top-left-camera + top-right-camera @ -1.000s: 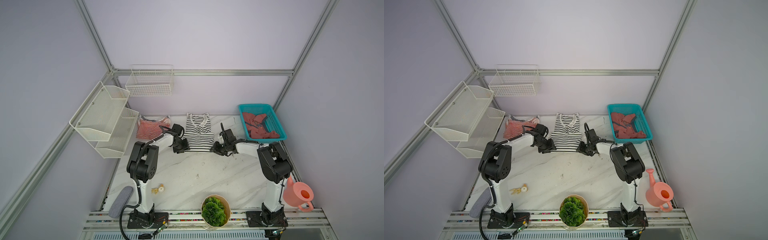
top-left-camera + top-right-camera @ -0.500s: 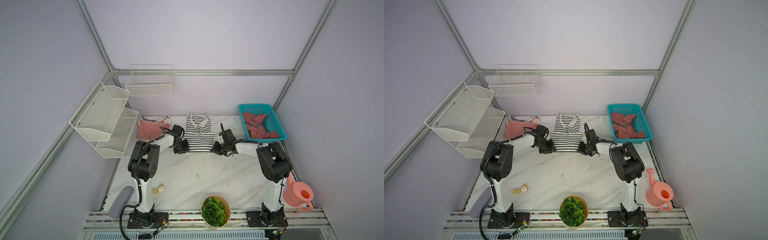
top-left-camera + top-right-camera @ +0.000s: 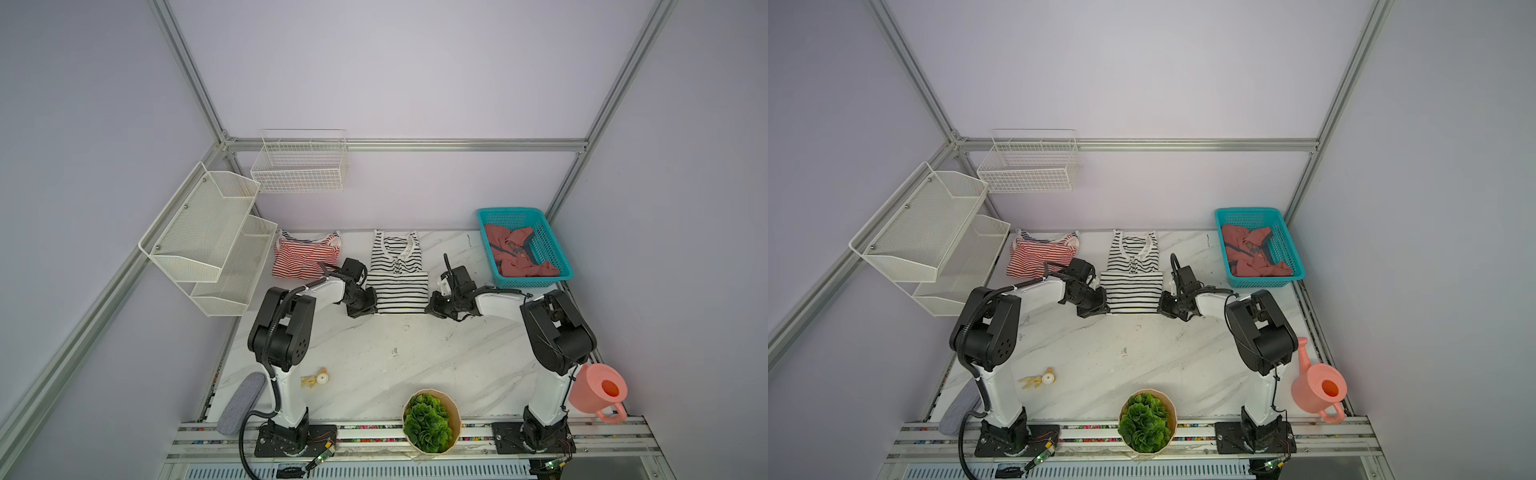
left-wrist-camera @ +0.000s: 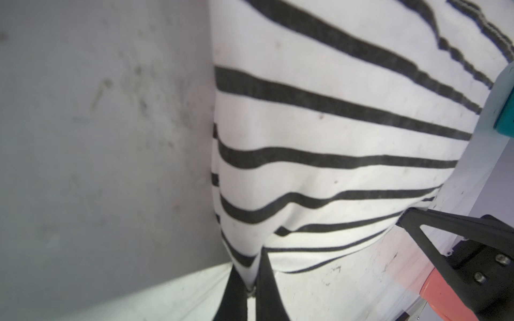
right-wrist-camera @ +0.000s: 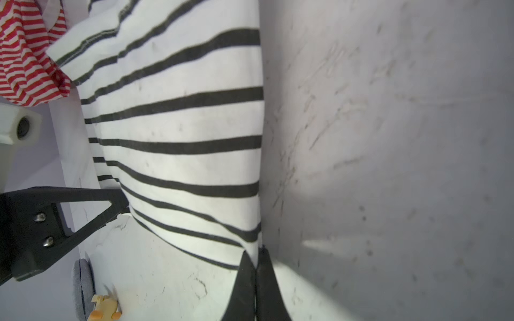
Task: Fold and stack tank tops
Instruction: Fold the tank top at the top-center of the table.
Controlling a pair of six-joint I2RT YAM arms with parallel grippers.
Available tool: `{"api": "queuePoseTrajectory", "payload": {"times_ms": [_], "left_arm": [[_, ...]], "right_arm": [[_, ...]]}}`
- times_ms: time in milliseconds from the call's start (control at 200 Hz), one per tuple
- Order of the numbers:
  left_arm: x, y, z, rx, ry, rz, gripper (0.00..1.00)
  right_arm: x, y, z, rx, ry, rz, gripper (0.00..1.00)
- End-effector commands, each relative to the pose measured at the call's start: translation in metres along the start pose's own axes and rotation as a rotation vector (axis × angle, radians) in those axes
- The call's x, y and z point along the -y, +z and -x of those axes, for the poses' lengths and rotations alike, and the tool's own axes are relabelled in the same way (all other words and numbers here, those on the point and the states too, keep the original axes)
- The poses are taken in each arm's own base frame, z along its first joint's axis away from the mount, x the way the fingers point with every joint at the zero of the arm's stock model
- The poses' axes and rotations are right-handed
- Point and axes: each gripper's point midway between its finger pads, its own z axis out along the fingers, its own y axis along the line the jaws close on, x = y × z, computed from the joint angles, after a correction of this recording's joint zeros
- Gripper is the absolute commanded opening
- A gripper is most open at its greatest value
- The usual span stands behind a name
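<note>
Both grippers have pinched shut since a second ago: left gripper (image 4: 251,287) on one near hem corner of the black-and-white top (image 3: 398,286), right gripper (image 5: 256,268) on the other. That top lies flat near the teal basket (image 3: 536,281), which holds the dusty-red top (image 3: 509,249); the red-and-white top (image 3: 303,259) lies farther from the basket.

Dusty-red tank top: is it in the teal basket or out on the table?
In: the dusty-red tank top lies crumpled inside the teal basket, in both top views.

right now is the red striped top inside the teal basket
No, the red-and-white striped top lies on the table, apart from the teal basket.
</note>
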Motion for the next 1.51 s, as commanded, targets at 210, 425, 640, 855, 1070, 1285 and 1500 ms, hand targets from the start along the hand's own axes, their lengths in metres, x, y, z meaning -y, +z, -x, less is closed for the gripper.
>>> {"api": "queuePoseTrajectory", "payload": {"times_ms": [210,425,640,855,1070,1285,1500], "left_arm": [[0.015,-0.027,-0.061,-0.006,0.014,0.009,0.0],[0.015,-0.045,-0.075,0.037,-0.025,0.01,0.0],[0.018,-0.067,-0.069,0.1,-0.051,0.019,0.0],[0.028,-0.09,-0.048,0.176,-0.06,0.026,0.0],[0.033,-0.106,-0.017,0.234,-0.087,-0.002,0.0],[0.039,-0.116,0.01,0.264,-0.081,-0.025,0.05],[0.048,-0.116,0.03,0.262,-0.068,-0.054,0.0]], "right_arm": [[-0.021,-0.031,-0.041,0.007,-0.035,0.034,0.0],[-0.036,-0.053,-0.051,0.038,-0.038,0.074,0.0],[-0.051,-0.07,-0.037,0.092,-0.064,0.085,0.0],[-0.071,-0.067,-0.017,0.104,-0.105,0.107,0.0],[-0.086,-0.053,0.005,0.113,-0.128,0.114,0.0],[-0.095,-0.043,0.022,0.126,-0.126,0.123,0.0],[-0.104,-0.047,0.045,0.174,-0.12,0.145,0.0]]}}
